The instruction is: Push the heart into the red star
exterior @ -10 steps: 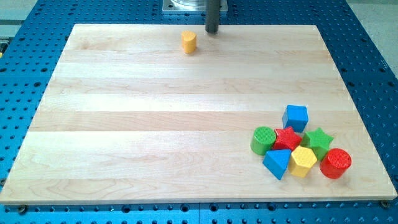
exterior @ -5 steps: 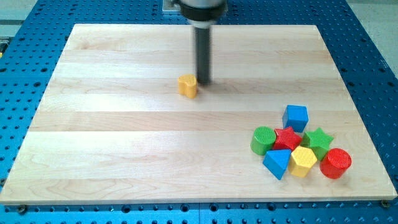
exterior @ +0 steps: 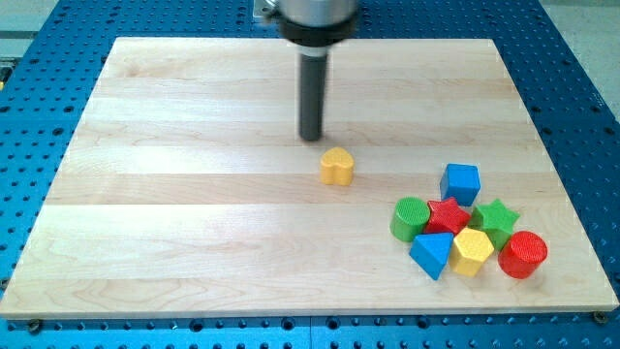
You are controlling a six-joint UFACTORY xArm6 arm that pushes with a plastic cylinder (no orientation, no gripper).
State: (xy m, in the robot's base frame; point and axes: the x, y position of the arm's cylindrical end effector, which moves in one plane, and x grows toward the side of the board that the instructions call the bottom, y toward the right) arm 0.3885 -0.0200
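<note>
Tip point(exterior: 310, 138) of my tool, bare rod holding nothing, sits just up-left of yellow heart point(exterior: 337, 166), seemingly apart, gap hard to judge. Heart on desk point(exterior: 194, 213), well left of red star point(exterior: 448, 215). Star packed among green cylinder point(exterior: 410, 217), blue cube point(exterior: 460, 182), yellow hexagon point(exterior: 472, 251).

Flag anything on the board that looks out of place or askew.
Only the yellow heart sits alone mid-board, just below-right of my tip; the other blocks huddle around the red star at lower right. Nothing looks damaged.
</note>
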